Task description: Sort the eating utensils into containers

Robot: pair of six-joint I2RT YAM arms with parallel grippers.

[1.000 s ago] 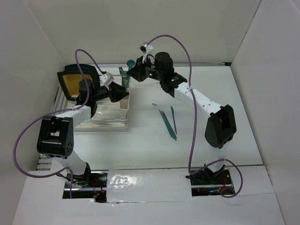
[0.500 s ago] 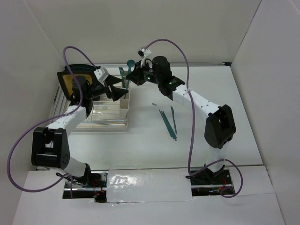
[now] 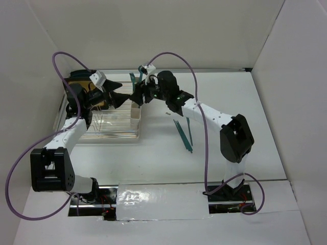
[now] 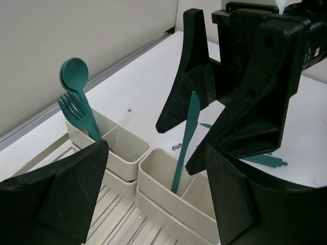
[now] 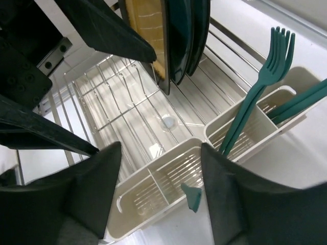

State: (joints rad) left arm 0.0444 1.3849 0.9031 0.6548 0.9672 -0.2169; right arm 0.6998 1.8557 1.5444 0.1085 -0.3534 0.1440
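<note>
Right gripper (image 5: 161, 149) has opened; left gripper (image 4: 157, 148) spread too — slim teal knife (image 4: 185, 143), seemingly released, stands in container (image 4: 162, 193).

The whole desk (image 3: 265, 117) is taken in from above and behind. The containers (image 4: 153, 179) are caught close-up from the left wrist, facing rightward, and looked down upon from the right wrist; shared by all views.
</note>
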